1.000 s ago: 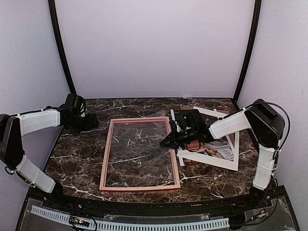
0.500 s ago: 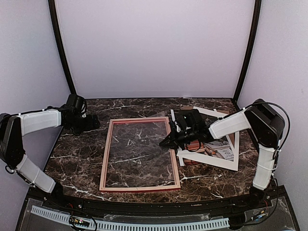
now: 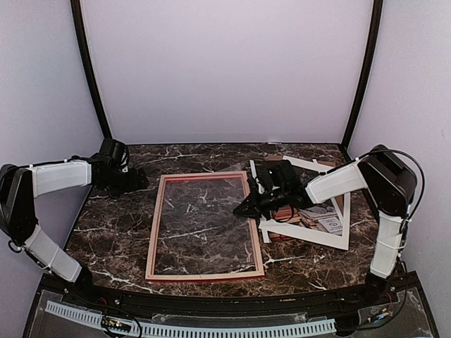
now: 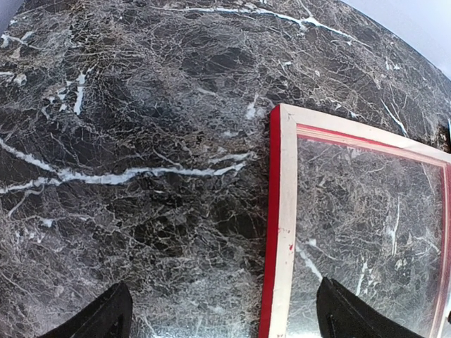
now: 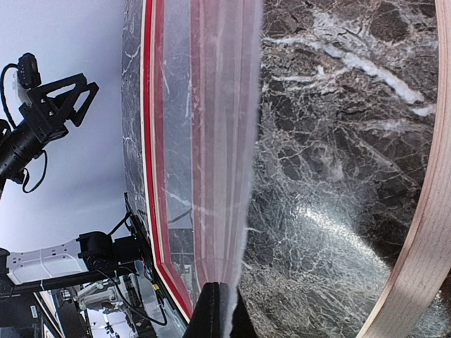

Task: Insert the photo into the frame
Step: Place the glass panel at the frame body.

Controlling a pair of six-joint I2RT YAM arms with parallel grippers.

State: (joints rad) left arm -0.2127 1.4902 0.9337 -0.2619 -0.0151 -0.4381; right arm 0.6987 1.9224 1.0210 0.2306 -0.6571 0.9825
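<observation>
In the middle of the marble table [image 3: 113,243] the frame [image 3: 156,229] lies flat, pale back upward, red showing along its edges. The photo [image 3: 323,220] sits just to its right, under the white mat [image 3: 304,238]. My right gripper [image 3: 244,208] is clenched on the edge of a clear sheet [image 5: 211,141] at the frame's right rail. My left gripper [image 3: 132,180] hangs released near the far left corner. I would let go of that sheet, without flexing it or dragging the frame
</observation>
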